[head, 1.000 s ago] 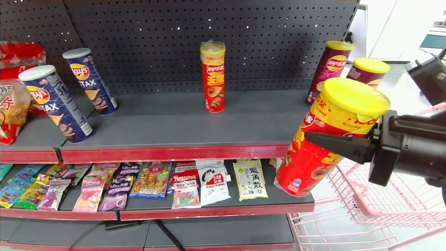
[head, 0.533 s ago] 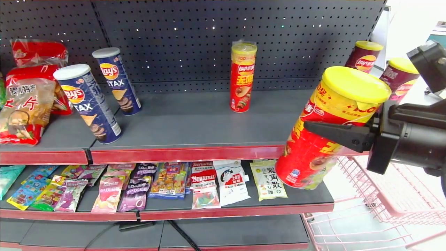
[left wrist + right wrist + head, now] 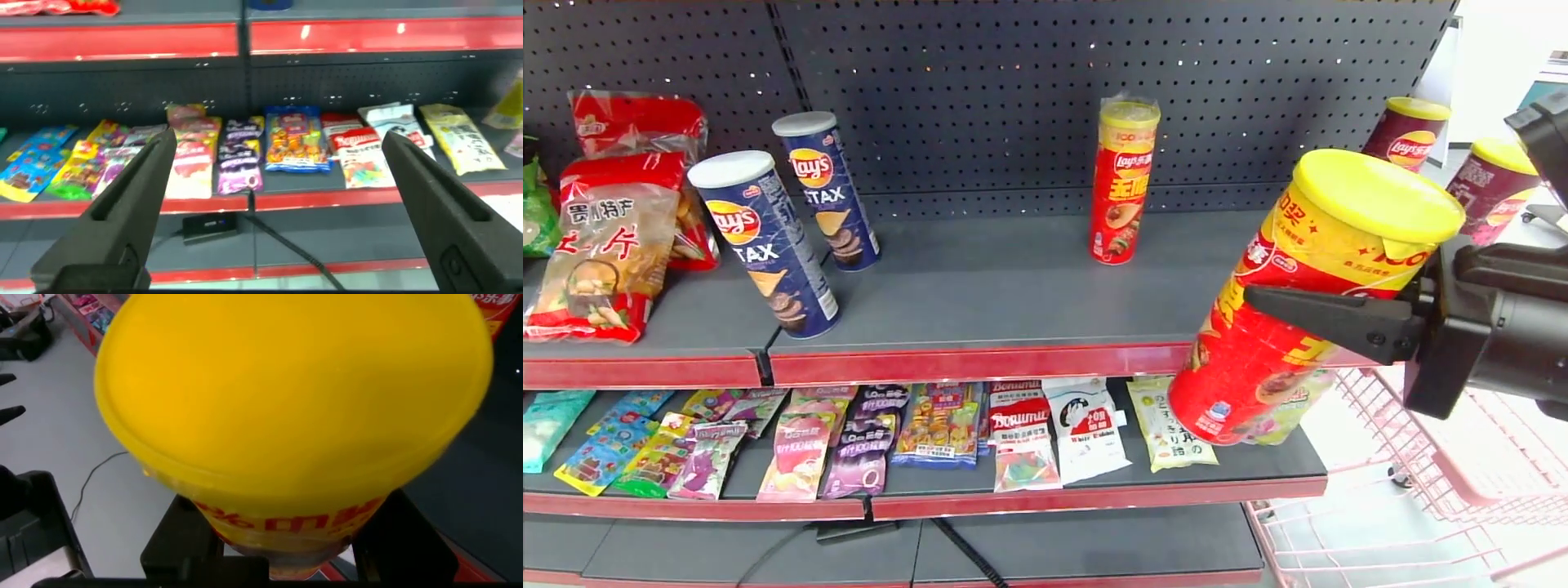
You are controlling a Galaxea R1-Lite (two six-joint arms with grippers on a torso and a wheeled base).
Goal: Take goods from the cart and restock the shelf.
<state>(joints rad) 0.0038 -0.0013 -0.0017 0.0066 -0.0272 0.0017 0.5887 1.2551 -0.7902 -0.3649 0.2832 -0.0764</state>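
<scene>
Head view has the right hand [image 3: 1319, 310] clamped on a tilted red chip can [image 3: 1258, 376] before the right end of the shelf [image 3: 980, 359]. The left hand [image 3: 279, 139] gapes wide, facing snack packets [image 3: 196, 155].

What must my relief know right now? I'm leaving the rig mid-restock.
Right gripper: shut on a red can, held tilted in front of the upper shelf's right end.
Left gripper: open, empty, facing the packets on the lower shelf.
Done: the can is out of the cart.
Left: stand it on the upper shelf, perhaps by the matching can.
</scene>
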